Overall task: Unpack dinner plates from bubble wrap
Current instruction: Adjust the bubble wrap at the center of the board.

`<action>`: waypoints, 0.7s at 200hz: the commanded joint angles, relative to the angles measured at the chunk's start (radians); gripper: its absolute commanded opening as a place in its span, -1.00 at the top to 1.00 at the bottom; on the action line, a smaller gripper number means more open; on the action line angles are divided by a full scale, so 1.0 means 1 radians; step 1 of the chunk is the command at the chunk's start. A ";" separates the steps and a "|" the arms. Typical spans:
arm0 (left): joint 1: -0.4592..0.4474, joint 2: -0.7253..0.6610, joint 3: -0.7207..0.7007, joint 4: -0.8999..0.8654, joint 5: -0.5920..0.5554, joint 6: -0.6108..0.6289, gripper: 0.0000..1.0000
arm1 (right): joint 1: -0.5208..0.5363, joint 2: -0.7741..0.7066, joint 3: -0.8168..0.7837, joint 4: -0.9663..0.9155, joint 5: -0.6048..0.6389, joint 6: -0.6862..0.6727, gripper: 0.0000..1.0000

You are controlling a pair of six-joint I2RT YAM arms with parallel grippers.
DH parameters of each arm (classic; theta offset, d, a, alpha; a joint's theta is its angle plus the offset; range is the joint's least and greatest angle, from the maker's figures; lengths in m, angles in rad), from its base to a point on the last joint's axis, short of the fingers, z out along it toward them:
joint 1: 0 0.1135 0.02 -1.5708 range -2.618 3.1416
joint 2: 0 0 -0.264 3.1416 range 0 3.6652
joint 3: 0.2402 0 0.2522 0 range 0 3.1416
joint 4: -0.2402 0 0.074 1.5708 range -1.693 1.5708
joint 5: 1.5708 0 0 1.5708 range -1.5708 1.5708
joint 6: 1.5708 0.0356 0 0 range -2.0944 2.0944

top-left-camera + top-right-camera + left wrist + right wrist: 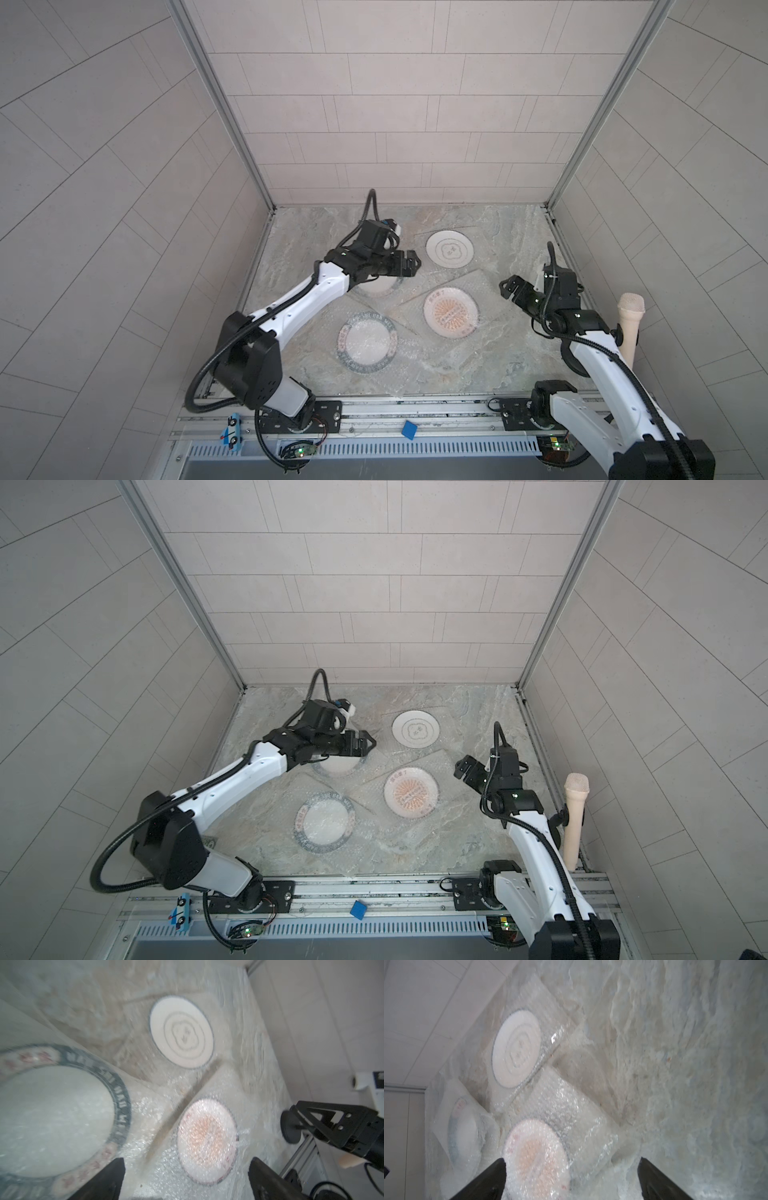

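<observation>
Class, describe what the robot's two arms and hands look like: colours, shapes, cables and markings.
Both the left arm and right arm have smooth white shells with black joint housings. A black ribbed cable loops outside each. The left hand and right hand are black, each with two angular fingers. Small green lights glow near the wrists.

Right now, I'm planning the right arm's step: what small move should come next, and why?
Probably lower the open right fingers onto the wrap edge beside the orange plate and pinch it. That plate lies under wrap, and the fingers hang open near that edge.
</observation>
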 commanded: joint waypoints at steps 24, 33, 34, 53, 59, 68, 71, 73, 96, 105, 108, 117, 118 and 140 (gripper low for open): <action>-0.116 0.246 0.123 -0.181 0.005 0.085 -0.93 | 0.132 -0.035 -0.144 0.012 -0.056 0.107 -0.99; -0.117 0.279 0.136 -0.186 -0.005 0.078 -0.92 | 0.150 -0.017 -0.160 0.038 -0.057 0.126 -1.00; -0.116 0.282 0.138 -0.187 -0.005 0.077 -0.92 | 0.152 -0.017 -0.161 0.039 -0.059 0.128 -0.99; -0.114 0.328 0.143 -0.169 -0.036 0.070 -0.92 | 0.165 0.028 -0.180 0.098 -0.072 0.147 -1.00; -0.111 0.346 0.150 -0.174 -0.050 0.067 -0.92 | 0.166 0.047 -0.186 0.121 -0.077 0.150 -0.99; -0.108 0.367 0.163 -0.181 -0.048 0.067 -0.92 | 0.167 0.071 -0.193 0.162 -0.087 0.156 -0.99; -0.107 0.371 0.167 -0.180 -0.048 0.067 -0.91 | 0.167 0.080 -0.195 0.177 -0.091 0.158 -0.99; -0.107 0.375 0.170 -0.179 -0.050 0.067 -0.91 | 0.167 0.086 -0.195 0.183 -0.092 0.158 -0.99; -0.108 0.403 0.182 -0.165 -0.029 0.056 -0.88 | 0.169 0.157 -0.182 0.266 -0.101 0.168 -0.97; -0.108 0.414 0.183 -0.165 -0.024 0.051 -0.82 | 0.170 0.186 -0.169 0.283 -0.101 0.168 -0.96; -0.108 0.416 0.182 -0.166 -0.022 0.050 -0.80 | 0.170 0.197 -0.161 0.286 -0.100 0.168 -0.96; -0.108 0.420 0.177 -0.166 -0.011 0.047 -0.71 | 0.170 0.224 -0.143 0.293 -0.100 0.166 -0.95; -0.108 0.421 0.175 -0.166 -0.010 0.047 -0.70 | 0.170 0.227 -0.141 0.295 -0.100 0.166 -0.95; -0.109 0.417 0.149 -0.157 0.013 0.038 -0.41 | 0.170 0.290 -0.101 0.325 -0.097 0.159 -0.93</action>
